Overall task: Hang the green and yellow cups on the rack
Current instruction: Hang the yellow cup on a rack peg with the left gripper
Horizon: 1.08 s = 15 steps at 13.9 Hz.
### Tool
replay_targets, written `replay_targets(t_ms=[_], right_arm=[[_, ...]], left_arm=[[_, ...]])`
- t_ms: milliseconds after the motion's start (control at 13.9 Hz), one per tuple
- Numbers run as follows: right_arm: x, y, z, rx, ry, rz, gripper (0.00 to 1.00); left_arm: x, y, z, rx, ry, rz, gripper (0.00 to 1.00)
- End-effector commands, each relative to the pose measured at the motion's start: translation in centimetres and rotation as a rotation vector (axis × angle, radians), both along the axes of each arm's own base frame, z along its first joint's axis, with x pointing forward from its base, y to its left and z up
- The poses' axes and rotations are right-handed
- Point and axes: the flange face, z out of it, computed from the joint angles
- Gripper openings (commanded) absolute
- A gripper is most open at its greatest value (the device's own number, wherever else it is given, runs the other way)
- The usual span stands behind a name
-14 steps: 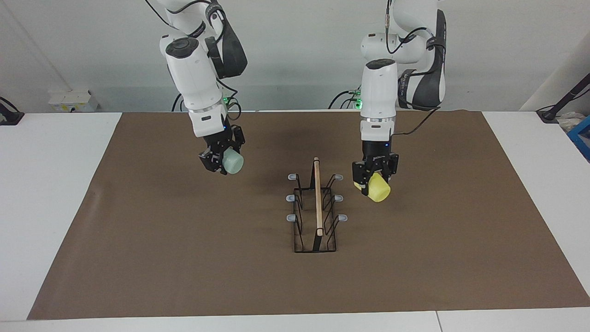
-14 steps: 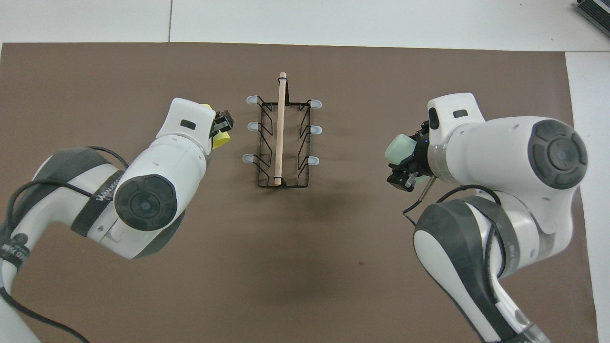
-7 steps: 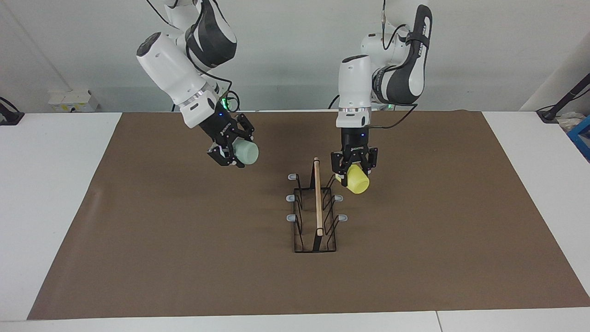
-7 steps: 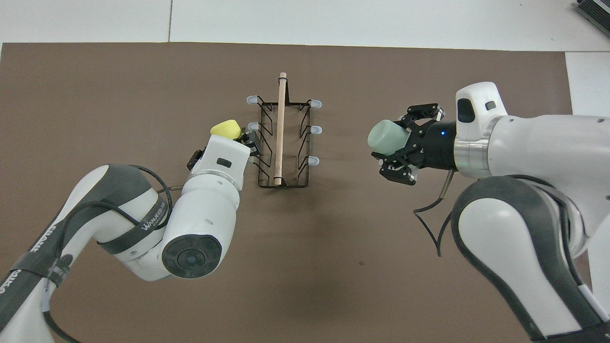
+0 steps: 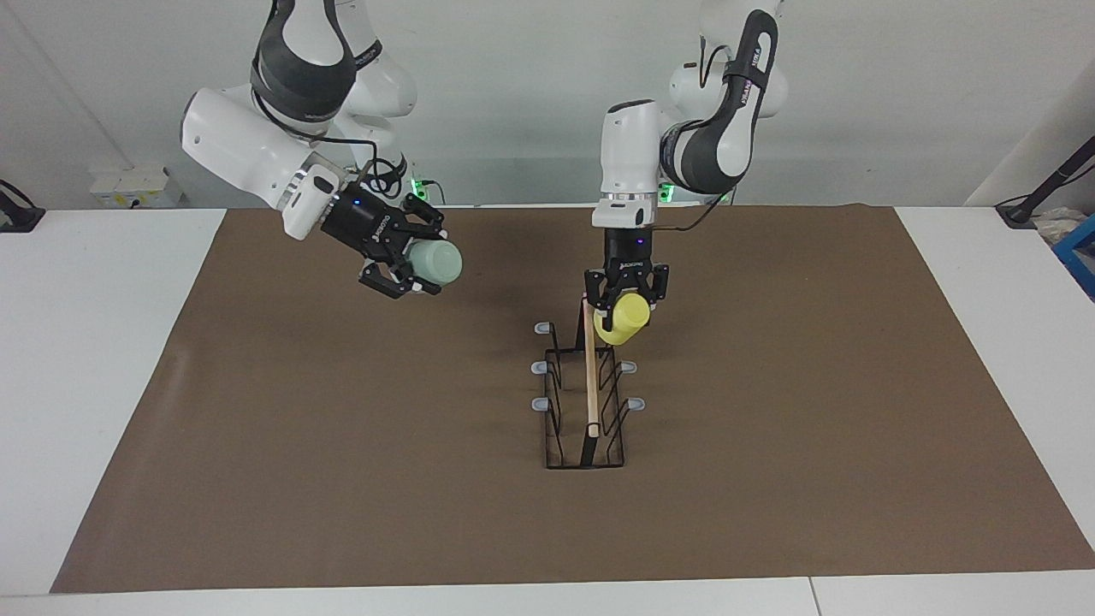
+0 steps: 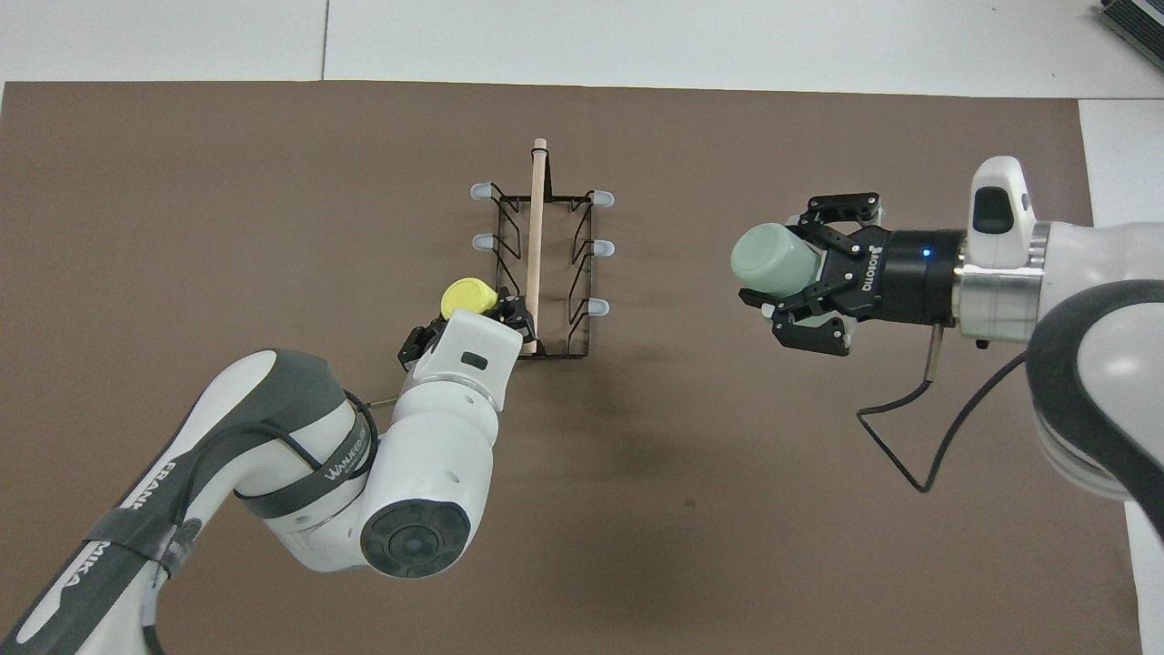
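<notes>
The black wire rack (image 5: 590,402) with a wooden rod on top stands mid-mat; it also shows in the overhead view (image 6: 541,264). My left gripper (image 5: 623,308) (image 6: 468,314) is shut on the yellow cup (image 5: 623,320) (image 6: 466,297). It holds the cup against the rack's end nearest the robots, over the nearest peg on the left arm's side, which the cup hides. I cannot tell whether the cup touches the peg. My right gripper (image 5: 411,265) (image 6: 800,273) is shut on the mint green cup (image 5: 435,261) (image 6: 773,261). It holds the cup on its side in the air over the mat, apart from the rack toward the right arm's end.
A brown mat (image 5: 342,479) covers the white table (image 5: 85,385). Five grey-tipped pegs of the rack show uncovered. A small white box (image 5: 133,184) sits by the wall and a blue box (image 5: 1080,252) sits at the table's edge at the left arm's end.
My left gripper has carried the yellow cup sideways to the rack's nearest peg. My right gripper has risen and turned level with the green cup, staying away from the rack.
</notes>
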Motion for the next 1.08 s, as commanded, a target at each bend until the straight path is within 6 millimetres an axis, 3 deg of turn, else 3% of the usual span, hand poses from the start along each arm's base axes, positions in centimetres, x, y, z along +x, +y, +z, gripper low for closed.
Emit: replay_targets(t_ms=[0, 216, 360, 576, 792, 1008], right_arm=[[-1.9, -1.9, 0.2, 0.115, -0.033, 0.008, 0.0], [-3.0, -2.0, -0.1, 0.221, -0.088, 0.008, 0.0], [-3.9, -1.9, -0.4, 0.258, -0.126, 0.004, 0.0], [-4.9, -2.0, -3.3, 0.36, -0.166, 0.005, 0.0], [-4.9, -1.2, -7.3, 0.433, -0.237, -0.005, 0.0], [-4.6, 2.1, -8.5, 0.497, -0.241, -0.059, 0.0]], left_arm=[[-0.7, 0.5, 0.5, -0.01, -0.02, 0.006, 1.0], [0.6, 0.0, 2.2, -0.027, -0.045, 0.016, 1.0], [2.5, -0.4, 3.2, -0.041, -0.055, 0.037, 1.0], [6.2, -0.4, 6.1, -0.069, -0.08, 0.106, 1.0], [9.6, 1.9, 7.9, -0.051, -0.094, 0.12, 1.0], [11.8, 5.2, 8.7, 0.018, -0.035, 0.076, 1.0]])
